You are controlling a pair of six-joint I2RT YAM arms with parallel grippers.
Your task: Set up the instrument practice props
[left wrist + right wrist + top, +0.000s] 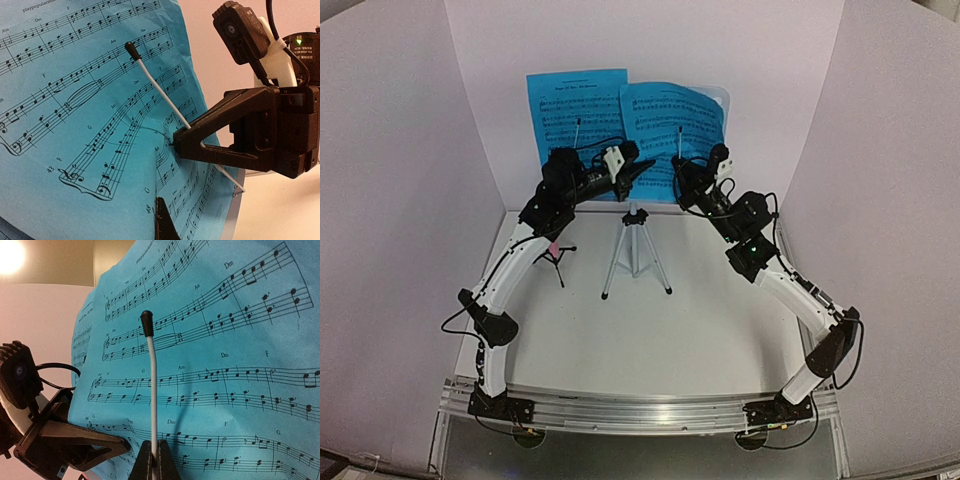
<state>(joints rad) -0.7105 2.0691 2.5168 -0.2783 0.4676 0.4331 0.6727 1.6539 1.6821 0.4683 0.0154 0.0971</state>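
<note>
Two bright blue sheets (578,105) (670,120) printed with staves lean side by side on the pale stand desk (721,96), atop the silver tripod (636,250). My right gripper (154,444) (176,142) is shut on the desk's white page-holder wire (153,390), whose black tip lies across the right sheet (225,365). My left gripper (159,200) (125,444) is shut on that sheet's lower left margin. Only one dark finger (167,222) shows; the paper hides the other. The sheet bows outward there. The desk's perforated grey edge (234,212) shows beside it.
A small black mini tripod with a pink piece (555,252) stands left of the silver one, beside my left arm. White walls close in the back and both sides. An aluminium rail (640,412) runs along the near edge.
</note>
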